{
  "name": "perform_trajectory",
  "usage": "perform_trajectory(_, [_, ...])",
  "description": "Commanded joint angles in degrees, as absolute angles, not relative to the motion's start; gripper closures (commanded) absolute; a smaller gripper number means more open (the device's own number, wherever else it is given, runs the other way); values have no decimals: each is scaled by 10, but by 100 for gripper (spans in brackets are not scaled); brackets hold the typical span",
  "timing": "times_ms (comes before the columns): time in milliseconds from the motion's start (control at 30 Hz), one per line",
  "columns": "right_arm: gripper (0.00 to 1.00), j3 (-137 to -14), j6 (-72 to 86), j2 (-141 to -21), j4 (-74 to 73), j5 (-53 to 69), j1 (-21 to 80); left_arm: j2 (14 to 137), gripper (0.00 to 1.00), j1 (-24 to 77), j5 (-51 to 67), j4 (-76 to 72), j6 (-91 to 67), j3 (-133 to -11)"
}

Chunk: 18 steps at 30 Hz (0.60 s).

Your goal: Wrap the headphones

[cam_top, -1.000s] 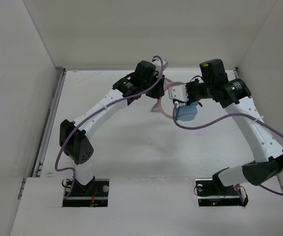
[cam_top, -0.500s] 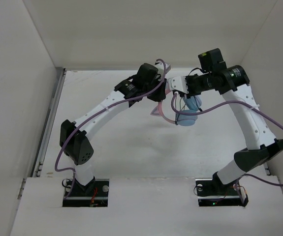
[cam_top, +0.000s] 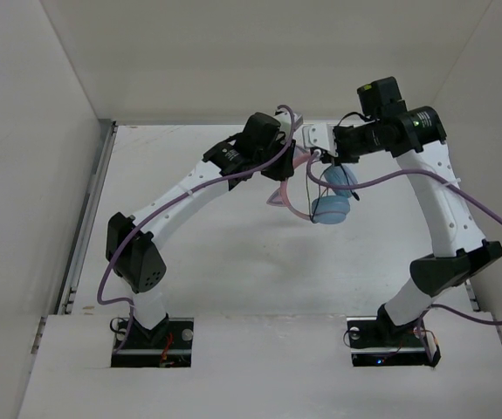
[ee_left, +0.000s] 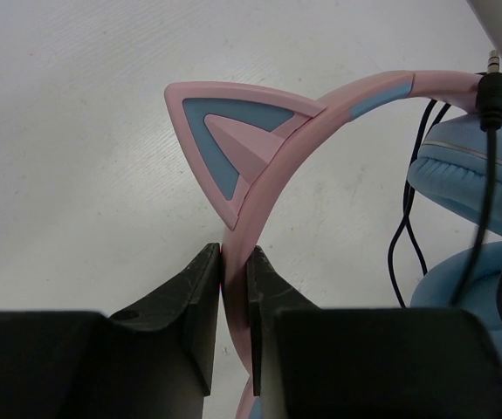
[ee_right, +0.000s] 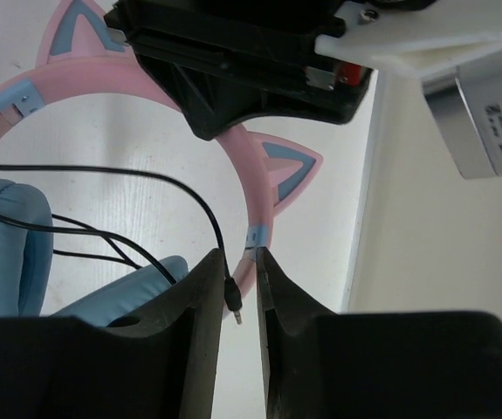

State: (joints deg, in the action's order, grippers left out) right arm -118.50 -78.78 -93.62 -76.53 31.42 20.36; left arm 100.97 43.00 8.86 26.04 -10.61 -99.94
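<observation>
1. now the left tool point(ee_left: 233, 253) is pressed onto the pink headband point(ee_left: 364, 92) just under a cat ear point(ee_left: 233, 140), holding the headphones point(cam_top: 331, 209) over the surface point(cam_top: 233, 262) at upper centre of the top view.
2. the right tool point(ee_right: 240, 255) sits just beside it, jaws narrowly apart with the plug point(ee_right: 232, 305) of the black cable point(ee_right: 146, 173) in the gap; whether it bites i cannot tell.
3. the ear cups point(ee_left: 469, 175) hang lower in the frame, the headband arching up to both tools, so the right arm point(cam_top: 438, 201) is nearer the loose cable end; winding likely falls to it.
4. against a second ago, the right tool stands higher in the top view and both cups show, not one.
</observation>
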Motion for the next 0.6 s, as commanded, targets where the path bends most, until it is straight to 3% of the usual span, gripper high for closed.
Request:
perform_trajectory(0, [73,-1216,-780,-943,-826,355,188,964,99,429,110,226,-116,-1003])
perform_trajectory(367, [73,-1237,-733,-954,-789,402,140,964,99,422,111,225,-120,-999])
perform_trajectory(567, [70,-1167,-484,-933,-539,426,80,970,99,398,104,221,-120,-982])
